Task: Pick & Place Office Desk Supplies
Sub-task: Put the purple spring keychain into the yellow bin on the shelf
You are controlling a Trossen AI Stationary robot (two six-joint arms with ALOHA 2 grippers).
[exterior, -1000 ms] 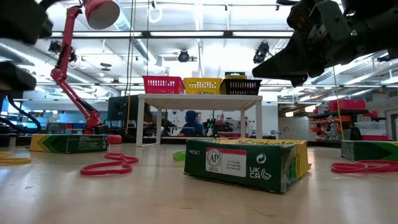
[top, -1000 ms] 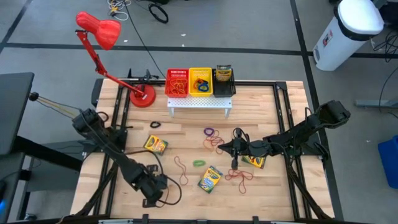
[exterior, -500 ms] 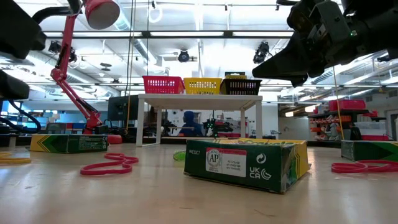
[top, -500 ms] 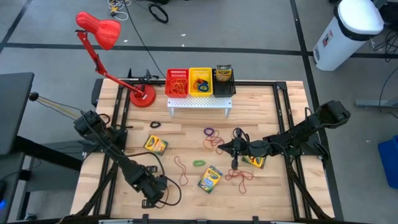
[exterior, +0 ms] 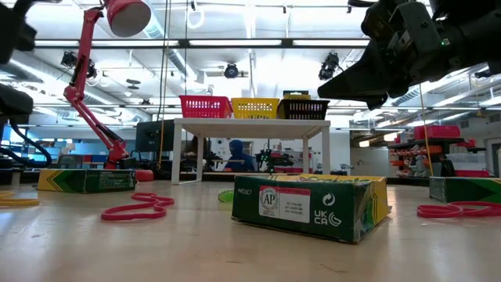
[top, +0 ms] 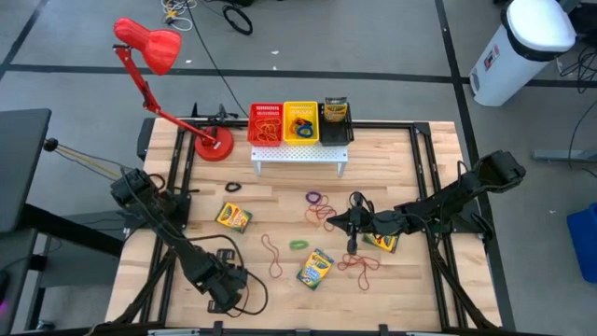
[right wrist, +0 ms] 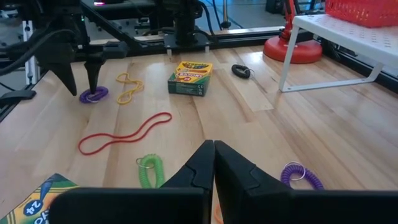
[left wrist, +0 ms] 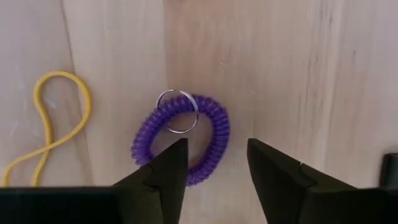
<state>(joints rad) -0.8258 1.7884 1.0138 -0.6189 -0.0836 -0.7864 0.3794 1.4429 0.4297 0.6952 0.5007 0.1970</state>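
The left hand hung low over the near-left part of the wooden surface, its fingers parted and straddling the edge of a purple coil keyring that lay flat on the wood with its metal ring uppermost. A yellow rubber band lay just beside the coil, apart from it.

The right hand hovered above the middle of the surface (the arm reaching in from the right edge), its fingers pressed together and holding nothing. A crayon box lay beside it, another crayon box sat toward the near edge, and a third crayon box rested left of centre. A red rubber band stretched loose between them, near a green coil keyring.

At the far edge stood a white perforated rack carrying a red basket, a yellow basket and a black basket. A red desk lamp rose from the far-left corner.
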